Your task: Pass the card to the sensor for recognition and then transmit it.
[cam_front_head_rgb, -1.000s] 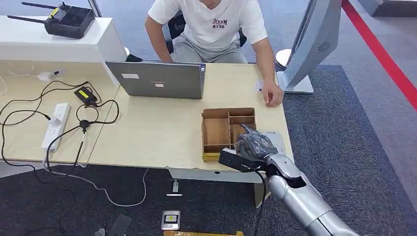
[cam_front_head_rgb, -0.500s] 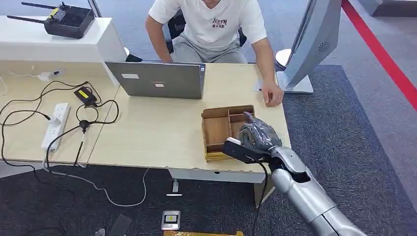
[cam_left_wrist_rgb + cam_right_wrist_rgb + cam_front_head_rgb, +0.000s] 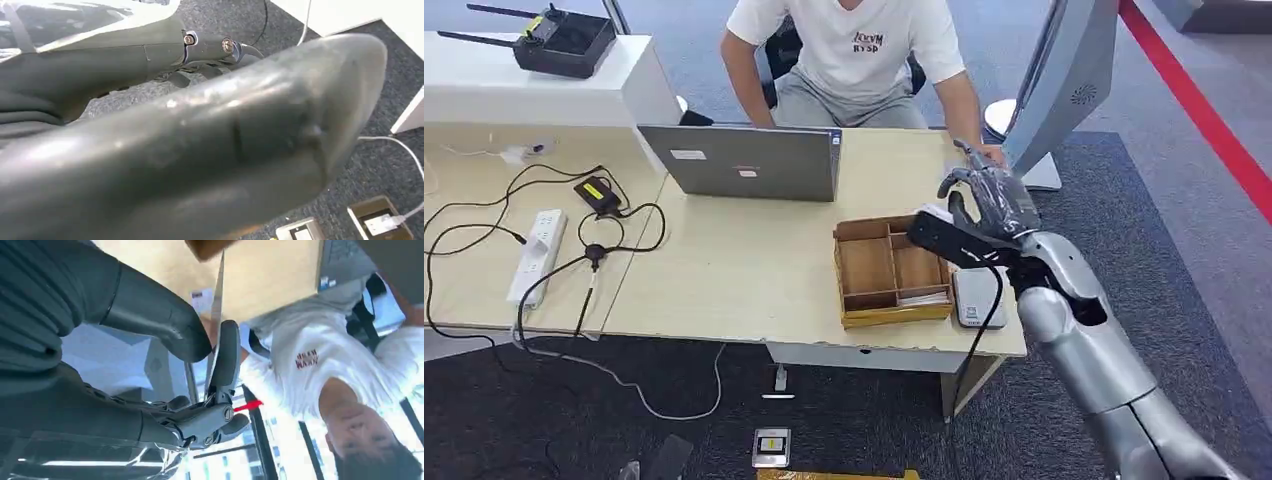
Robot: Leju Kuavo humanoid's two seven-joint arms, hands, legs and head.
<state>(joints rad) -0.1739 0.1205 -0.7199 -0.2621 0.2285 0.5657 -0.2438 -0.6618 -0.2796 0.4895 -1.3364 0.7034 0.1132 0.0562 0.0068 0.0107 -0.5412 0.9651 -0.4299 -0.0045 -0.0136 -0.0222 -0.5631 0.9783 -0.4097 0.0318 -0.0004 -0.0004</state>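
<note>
Right hand [image 3: 984,200] raised, pinching card [image 3: 217,315].

1. head view is evenly lit, bright indoor light from above; shadows are soft and short, just a thin dark strip under the front edge of the table [image 3: 724,270]; colours look clean, no real glare
2. it's fairly sharp overall; the right hand [image 3: 989,200] is a bit smeared
3. left wrist view is mushy; a big grey thumb sits way too close and out of focus, with pale highlights along it
4. right wrist view is backlit; bright blown-out patches behind the fingers [image 3: 227,357], which go dark; the thin card [image 3: 216,315] looks soft
</note>
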